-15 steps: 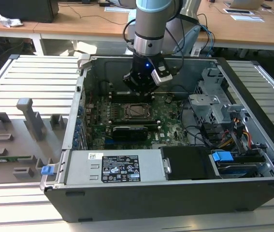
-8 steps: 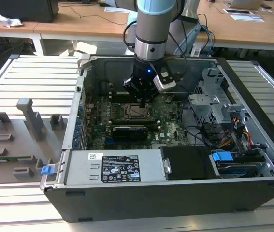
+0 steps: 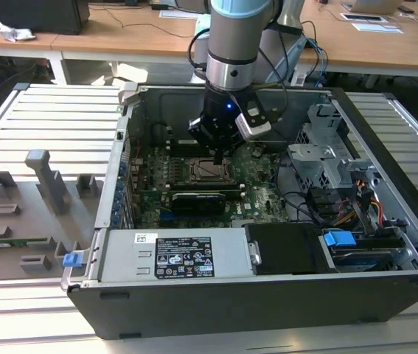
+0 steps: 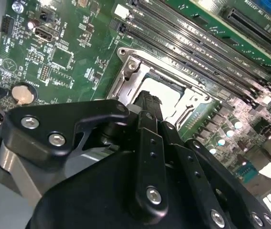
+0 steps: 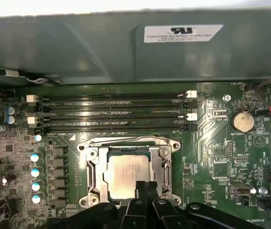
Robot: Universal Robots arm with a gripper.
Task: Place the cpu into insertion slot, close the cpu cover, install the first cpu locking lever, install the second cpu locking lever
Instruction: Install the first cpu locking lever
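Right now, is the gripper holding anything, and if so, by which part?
Nothing is held. The gripper has its fingertips together just above the cpu, which already sits in the insertion slot with the cpu cover down around it.

Robotics lab or test bench in an office-type room. An opened desktop computer case (image 3: 267, 243) lies on a slatted grey metal work table (image 3: 54, 118). Beside the case on the exterior view's left sit grey fixture blocks (image 3: 46, 181). Behind the case stand wooden desks (image 3: 120, 33) carrying papers and a dark monitor (image 3: 32, 15).
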